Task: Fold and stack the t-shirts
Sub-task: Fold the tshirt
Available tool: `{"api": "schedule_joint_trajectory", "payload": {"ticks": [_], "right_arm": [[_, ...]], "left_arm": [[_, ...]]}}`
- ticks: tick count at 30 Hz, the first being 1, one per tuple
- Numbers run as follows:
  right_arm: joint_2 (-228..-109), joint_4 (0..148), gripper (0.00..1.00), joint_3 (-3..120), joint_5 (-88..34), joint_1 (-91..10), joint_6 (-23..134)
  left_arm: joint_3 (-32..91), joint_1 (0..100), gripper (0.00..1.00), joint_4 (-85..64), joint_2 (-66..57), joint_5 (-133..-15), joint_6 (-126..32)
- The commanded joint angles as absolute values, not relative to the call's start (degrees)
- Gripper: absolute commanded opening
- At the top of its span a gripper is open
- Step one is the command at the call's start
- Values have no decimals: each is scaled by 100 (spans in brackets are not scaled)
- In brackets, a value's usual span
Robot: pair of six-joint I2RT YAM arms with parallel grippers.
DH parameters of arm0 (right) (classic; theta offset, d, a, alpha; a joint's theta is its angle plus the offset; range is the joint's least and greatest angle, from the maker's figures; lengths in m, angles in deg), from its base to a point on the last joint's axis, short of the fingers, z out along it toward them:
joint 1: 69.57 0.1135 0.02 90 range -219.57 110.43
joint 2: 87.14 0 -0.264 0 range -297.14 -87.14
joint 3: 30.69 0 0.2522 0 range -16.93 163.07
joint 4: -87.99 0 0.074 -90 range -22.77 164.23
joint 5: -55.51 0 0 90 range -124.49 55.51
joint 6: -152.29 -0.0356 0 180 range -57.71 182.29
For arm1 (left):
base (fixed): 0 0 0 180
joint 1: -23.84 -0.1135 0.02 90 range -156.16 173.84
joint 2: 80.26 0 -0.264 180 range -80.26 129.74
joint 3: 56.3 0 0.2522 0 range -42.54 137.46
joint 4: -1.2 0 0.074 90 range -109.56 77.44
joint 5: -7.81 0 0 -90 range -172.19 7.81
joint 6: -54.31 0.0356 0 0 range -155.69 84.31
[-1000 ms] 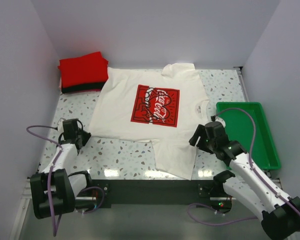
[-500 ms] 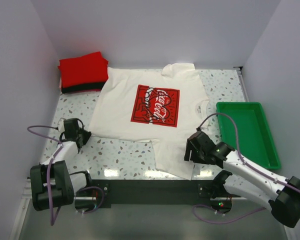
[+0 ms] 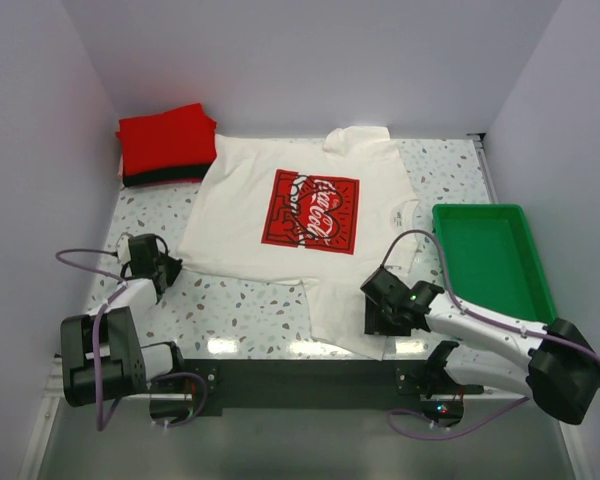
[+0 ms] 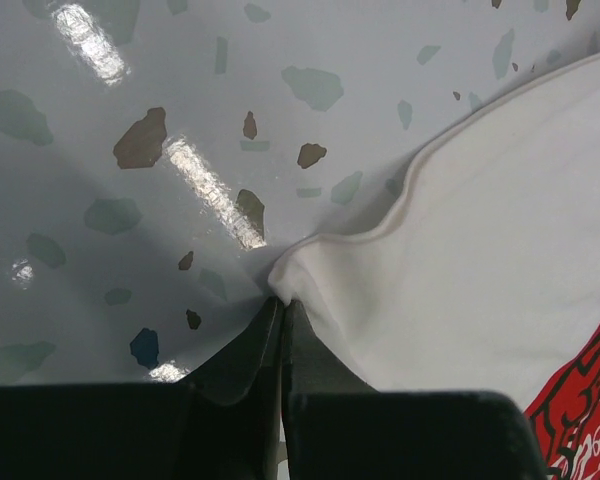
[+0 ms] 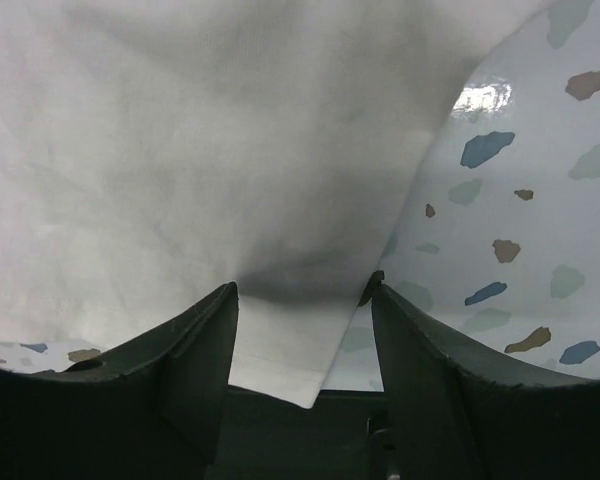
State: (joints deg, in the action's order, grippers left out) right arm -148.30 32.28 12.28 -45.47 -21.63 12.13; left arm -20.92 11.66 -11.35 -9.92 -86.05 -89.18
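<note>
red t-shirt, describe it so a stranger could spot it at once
On the speckled table, look to the far left corner. The red t-shirt lies folded there on a black t-shirt; unlike the spread cream t-shirt beside it, it is plain red, no print.

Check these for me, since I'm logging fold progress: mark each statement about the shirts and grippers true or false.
1. The left gripper is pinched shut on a corner of the cream t-shirt. True.
2. The right gripper is clamped shut on the cloth. False: its jaws stand open, with the cream t-shirt's near edge between them.
3. The red t-shirt lies in the green tray. False: it sits folded at the far left corner, on top of the black t-shirt.
4. The cream t-shirt lies spread out with its red print facing up. True.
</note>
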Motion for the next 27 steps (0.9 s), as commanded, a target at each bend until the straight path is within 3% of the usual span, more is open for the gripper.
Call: {"api": "schedule_joint_trajectory", "payload": {"ticks": [1, 3, 4, 8, 11, 27], "right_arm": [[-14857, 3547, 58, 1164, -4433, -2123, 990], [-14831, 3539, 47, 1172, -4433, -2114, 999], [-14761, 3521, 34, 1190, -4407, -2114, 1008], [-14236, 3040, 12, 1417, -4450, -2123, 1034], [-13743, 2538, 3, 1611, -4477, -2114, 1087], [-12282, 841, 0, 2604, -3924, -2114, 1280]], "left_arm": [[-2154, 1198, 2, -729, -916, -8553, -8965], [-2136, 1198, 0, -738, -899, -8527, -8957], [-2136, 1198, 0, -755, -925, -8535, -8965], [-2101, 1198, 0, -992, -1170, -8649, -8939], [-2101, 1198, 0, -1247, -1530, -8816, -8948], [-2215, 1206, 0, -2986, -3349, -9616, -8877]]}}
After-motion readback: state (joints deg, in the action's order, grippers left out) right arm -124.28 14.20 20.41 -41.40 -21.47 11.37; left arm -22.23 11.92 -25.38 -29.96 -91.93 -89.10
